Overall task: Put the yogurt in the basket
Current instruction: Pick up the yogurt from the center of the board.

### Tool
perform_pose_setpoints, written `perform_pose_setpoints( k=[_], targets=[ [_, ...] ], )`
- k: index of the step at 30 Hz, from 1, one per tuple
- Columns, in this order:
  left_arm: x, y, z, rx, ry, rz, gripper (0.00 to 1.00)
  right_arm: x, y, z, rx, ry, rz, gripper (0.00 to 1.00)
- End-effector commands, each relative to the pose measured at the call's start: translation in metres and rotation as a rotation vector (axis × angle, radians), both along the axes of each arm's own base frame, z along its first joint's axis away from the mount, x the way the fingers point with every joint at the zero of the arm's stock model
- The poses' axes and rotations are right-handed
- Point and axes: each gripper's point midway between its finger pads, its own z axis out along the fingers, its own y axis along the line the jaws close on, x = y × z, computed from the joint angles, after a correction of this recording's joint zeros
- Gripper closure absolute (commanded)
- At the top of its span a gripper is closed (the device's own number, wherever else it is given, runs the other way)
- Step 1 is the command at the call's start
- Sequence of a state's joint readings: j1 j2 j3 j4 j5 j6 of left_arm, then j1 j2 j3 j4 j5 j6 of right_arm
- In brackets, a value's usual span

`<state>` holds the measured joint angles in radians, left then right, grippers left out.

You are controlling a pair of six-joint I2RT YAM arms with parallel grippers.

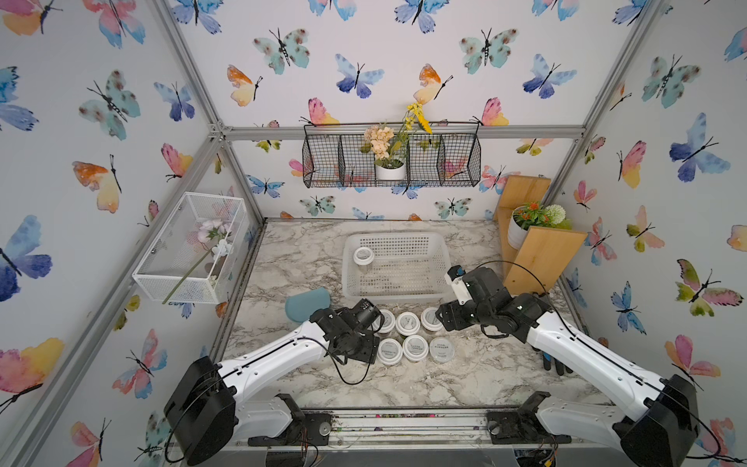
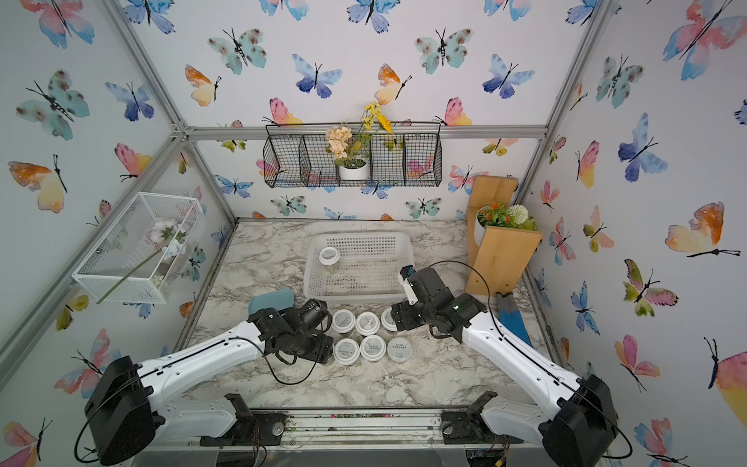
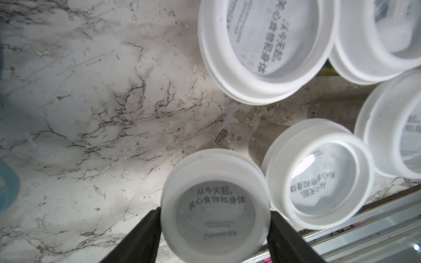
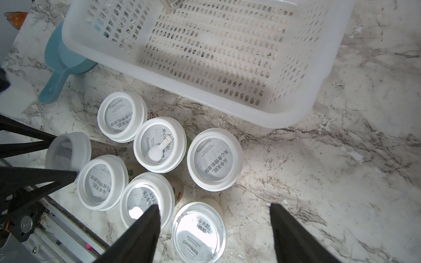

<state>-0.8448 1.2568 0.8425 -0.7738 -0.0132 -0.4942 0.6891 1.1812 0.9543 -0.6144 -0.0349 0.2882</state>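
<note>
Left gripper [image 3: 215, 210]: jaws pressed against both sides of one yogurt cup's [image 3: 216, 218] white lid, at the left-arm end of the cluster.
Right gripper [image 4: 214, 206]: jaws wide and empty, hanging over the flat-lidded cup [image 4: 198, 232].
Yogurt: one cup in the basket [image 1: 363, 256] stands by its left-arm-side wall. Six other cups [image 1: 407, 323] show in both top views on the tabletop [image 1: 465, 380], in two tight rows.
Basket [image 1: 394, 293]: beyond the cluster, away from the arm bases, with its near rim just beside the back row.
Cup's axis: its lid faces the left wrist camera, so I judge it upright, with the jaws crossing the lid.
Deciding relation: the basket lies ahead of the left gripper and slightly toward the right arm, so the cup must clear that near rim.
Nearer arm: the left.
</note>
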Motion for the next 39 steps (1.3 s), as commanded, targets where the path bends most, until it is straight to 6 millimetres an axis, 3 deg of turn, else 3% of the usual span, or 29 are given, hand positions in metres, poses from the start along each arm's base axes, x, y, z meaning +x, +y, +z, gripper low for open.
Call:
perform_pose_setpoints(
  k=[1, 16, 24, 32, 39],
  targets=[
    [0.003, 0.011, 0.003, 0.079, -0.014, -0.001, 0.27, -0.001, -0.003, -0.007, -0.028, 0.005, -0.013, 0.21],
    [0.014, 0.016, 0.040, 0.130, -0.063, -0.014, 0.30, -0.004, 0.000, -0.014, -0.053, 0.019, -0.003, 0.22],
    [0.028, 0.006, 0.067, 0.146, -0.088, -0.048, 0.33, -0.007, 0.002, -0.018, -0.066, 0.025, 0.002, 0.21],
    [0.055, -0.008, 0.093, 0.137, -0.133, -0.074, 0.33, -0.010, 0.005, -0.021, -0.076, 0.032, 0.015, 0.21],
    [0.090, -0.010, 0.126, 0.115, -0.195, -0.062, 0.33, -0.012, 0.007, -0.024, -0.088, 0.039, 0.022, 0.21]
  ],
)
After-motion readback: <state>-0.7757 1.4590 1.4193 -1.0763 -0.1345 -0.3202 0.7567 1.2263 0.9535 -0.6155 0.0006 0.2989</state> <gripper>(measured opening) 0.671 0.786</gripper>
